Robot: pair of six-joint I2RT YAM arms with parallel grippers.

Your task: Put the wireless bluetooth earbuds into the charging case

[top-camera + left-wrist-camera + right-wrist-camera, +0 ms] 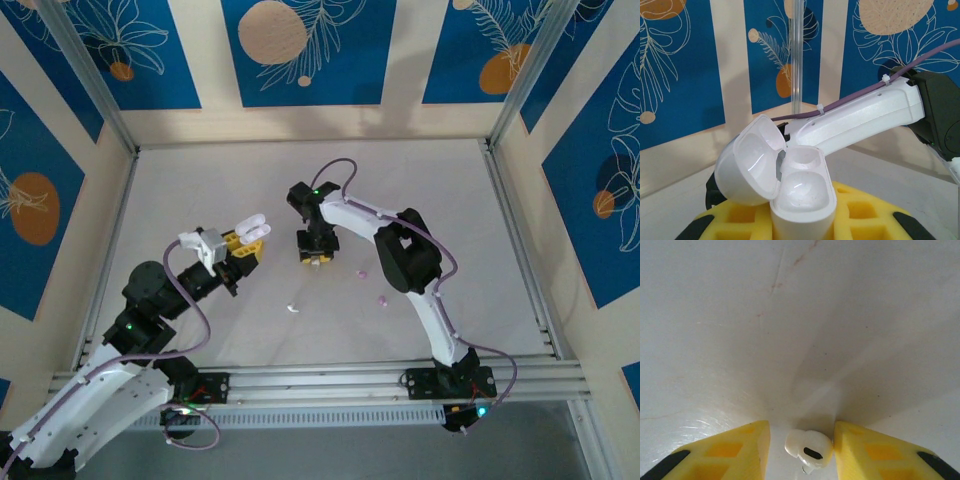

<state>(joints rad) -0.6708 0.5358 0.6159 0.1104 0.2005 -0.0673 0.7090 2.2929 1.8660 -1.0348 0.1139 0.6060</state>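
My left gripper (244,249) is shut on a white charging case (802,200), holding it upright between the yellow pads (735,220) with its lid (752,167) swung open. Both sockets are empty. Over the table's middle my right gripper (315,256) points straight down. A white earbud (809,449) lies on the table between its yellow fingers (725,452). The right finger touches the bud and a gap remains on the left, so the jaws are open. Another white earbud (292,308) and two pink earbuds (362,272) (381,299) lie loose on the table.
The right arm's white link (865,115) with its purple cable crosses just behind the held case. Aluminium rails (330,382) run along the table's near edge. Blue patterned walls (300,50) enclose the white table (200,190) on three sides.
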